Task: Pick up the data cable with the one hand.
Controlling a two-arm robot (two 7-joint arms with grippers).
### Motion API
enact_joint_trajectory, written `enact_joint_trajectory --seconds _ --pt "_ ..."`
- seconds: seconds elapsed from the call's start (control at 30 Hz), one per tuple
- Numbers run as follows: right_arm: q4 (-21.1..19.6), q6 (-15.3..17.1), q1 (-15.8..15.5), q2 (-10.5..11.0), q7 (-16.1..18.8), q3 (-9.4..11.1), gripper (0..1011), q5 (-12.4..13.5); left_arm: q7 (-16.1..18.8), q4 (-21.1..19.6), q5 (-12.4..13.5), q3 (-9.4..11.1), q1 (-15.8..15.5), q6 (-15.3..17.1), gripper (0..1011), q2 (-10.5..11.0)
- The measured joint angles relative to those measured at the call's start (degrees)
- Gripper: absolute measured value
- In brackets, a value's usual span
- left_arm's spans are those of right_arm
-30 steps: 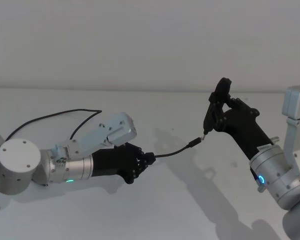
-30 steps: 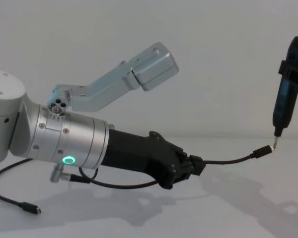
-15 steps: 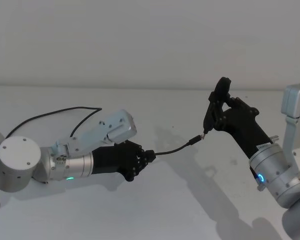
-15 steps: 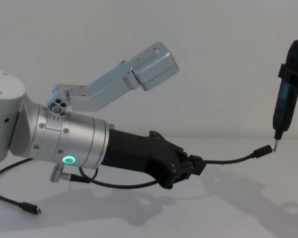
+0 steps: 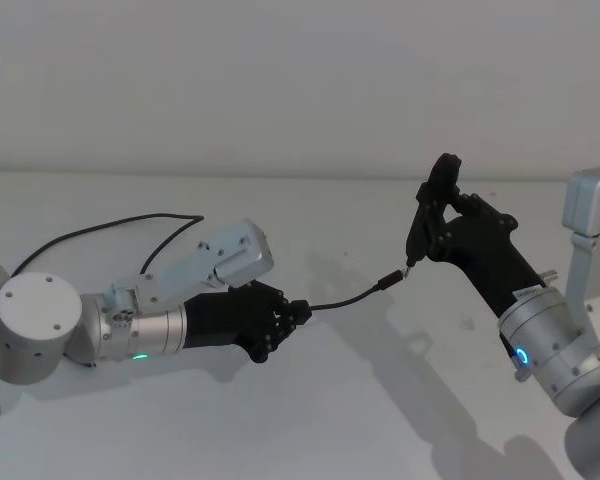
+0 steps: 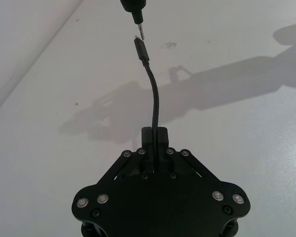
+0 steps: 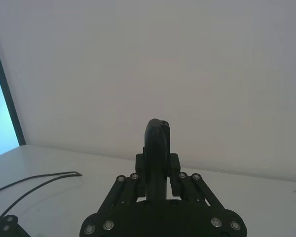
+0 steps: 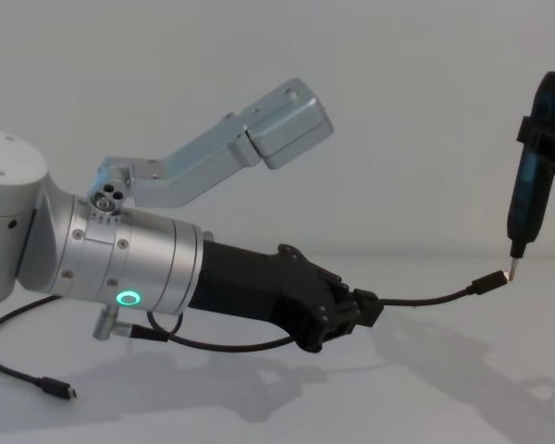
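Observation:
My left gripper (image 5: 294, 317) (image 8: 367, 310) is shut on the data cable (image 5: 348, 300) (image 8: 432, 298) and holds it above the white table. The black cord arcs forward from the jaws (image 6: 154, 101) to its small plug (image 6: 142, 49) (image 8: 488, 282). The plug's silver tip meets the pin tip of a slim upright black tool (image 5: 427, 222) (image 8: 534, 194). My right gripper (image 5: 436, 228) (image 7: 158, 165) is shut on that tool, to the right of and higher than the left gripper.
More black cord loops over the white table (image 5: 310, 420) behind the left arm (image 5: 100, 228) (image 7: 34, 180), and a loose plug end (image 8: 57, 389) lies under the left wrist. A short black lead (image 8: 224, 345) hangs from the silver wrist. A pale wall stands behind.
Hardly anything differs: the upright tool has shifted very slightly, the cable stays gripped, and its plug stays at the tool's tip.

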Motion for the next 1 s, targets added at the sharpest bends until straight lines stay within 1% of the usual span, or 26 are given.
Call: enact_joint_trajectory --seconds 0.43,1.0 --pt "-0.1 -0.2 0.0 -0.2 0.3 0.0 275 -0.4 0.0 0.0 0.0 0.0 0.0 0.0 53 0.0" --pt "0.8 -0.3 0.7 -0.4 0.6 -0.3 275 -0.9 0.0 0.0 0.0 0.0 0.0 0.0 54 0.0"
